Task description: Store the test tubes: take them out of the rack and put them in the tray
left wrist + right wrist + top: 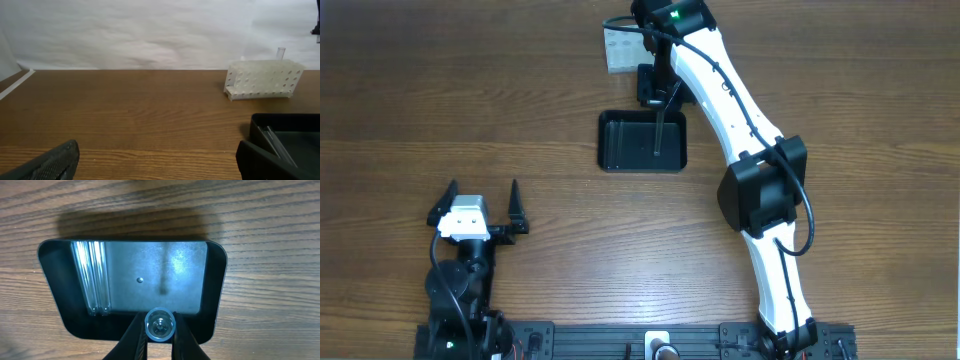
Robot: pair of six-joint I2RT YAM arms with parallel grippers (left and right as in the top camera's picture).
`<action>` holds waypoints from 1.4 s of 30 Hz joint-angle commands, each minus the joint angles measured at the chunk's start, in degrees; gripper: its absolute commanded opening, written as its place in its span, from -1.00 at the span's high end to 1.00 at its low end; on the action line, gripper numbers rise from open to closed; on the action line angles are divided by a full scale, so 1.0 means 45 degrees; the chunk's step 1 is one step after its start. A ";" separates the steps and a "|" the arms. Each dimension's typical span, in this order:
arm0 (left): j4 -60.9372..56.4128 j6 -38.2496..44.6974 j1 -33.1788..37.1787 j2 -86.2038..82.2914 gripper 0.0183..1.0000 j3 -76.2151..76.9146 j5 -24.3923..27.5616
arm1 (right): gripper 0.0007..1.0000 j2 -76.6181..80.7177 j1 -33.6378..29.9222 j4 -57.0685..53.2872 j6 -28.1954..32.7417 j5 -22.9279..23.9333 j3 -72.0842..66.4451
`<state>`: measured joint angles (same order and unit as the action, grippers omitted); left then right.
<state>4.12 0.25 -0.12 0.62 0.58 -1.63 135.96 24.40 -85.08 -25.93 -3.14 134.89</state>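
Observation:
My right gripper (159, 336) is shut on a clear test tube (159, 324), held upright above the black tray (212, 295); I look straight down the tube's open end. Two test tubes (93, 282) lie side by side along one wall of the tray. From above, the right gripper (656, 95) hangs between the white rack (622, 52) and the tray (610, 145), with the tube (658, 132) pointing down. One tube (281, 52) still stands in the rack (262, 80). My left gripper (480, 205) stands open near the front left, holding nothing.
The rack stands at the table's far edge, just behind the tray. Bare wooden tabletop (470, 90) spreads to the left and right of both. A white wall (150, 30) backs the table.

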 commanded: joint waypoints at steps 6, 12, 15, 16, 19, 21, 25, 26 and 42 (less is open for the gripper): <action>0.0010 0.0189 0.0078 -0.0102 -1.00 -0.0058 0.0165 | 0.93 0.0913 -0.0146 -0.0427 0.0068 -0.0112 0.0345; 0.0010 0.0189 0.0078 -0.0097 -0.99 -0.0053 0.0165 | 0.92 0.1117 -0.0194 -0.0321 0.0063 -0.0219 0.0345; 0.0010 0.0189 0.0078 -0.0097 -0.99 -0.0053 0.0165 | 0.92 0.1248 -0.0199 -0.0223 0.0063 -0.0257 0.0345; 0.0010 0.0189 0.0078 -0.0097 -1.00 -0.0058 0.0165 | 0.92 0.1277 -0.0199 -0.0199 0.0063 -0.0257 0.0345; 0.0010 0.0189 0.0078 -0.0097 -1.00 -0.0058 0.0165 | 0.92 0.1443 -0.0199 -0.0131 0.0063 -0.0257 0.0345; 0.0010 0.0189 0.0078 -0.0097 -1.00 -0.0058 0.0165 | 0.92 0.1520 -0.0199 -0.0121 0.0063 -0.0253 0.0345; 0.0010 0.0189 0.0078 -0.0097 -1.00 -0.0058 0.0165 | 0.92 0.1666 -0.0199 0.0024 0.0063 -0.0253 0.0345; 0.0010 0.0189 0.0078 -0.0097 -1.00 -0.0058 0.0165 | 0.92 0.1685 -0.0199 0.0068 0.0063 -0.0253 0.0345; 0.0010 0.0189 0.0078 -0.0097 -1.00 -0.0053 0.0165 | 0.90 0.2521 -0.0097 0.0398 0.0063 -0.0253 0.0335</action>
<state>4.10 0.25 -0.12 0.62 0.58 -1.63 145.51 23.99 -83.46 -25.69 -4.21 135.24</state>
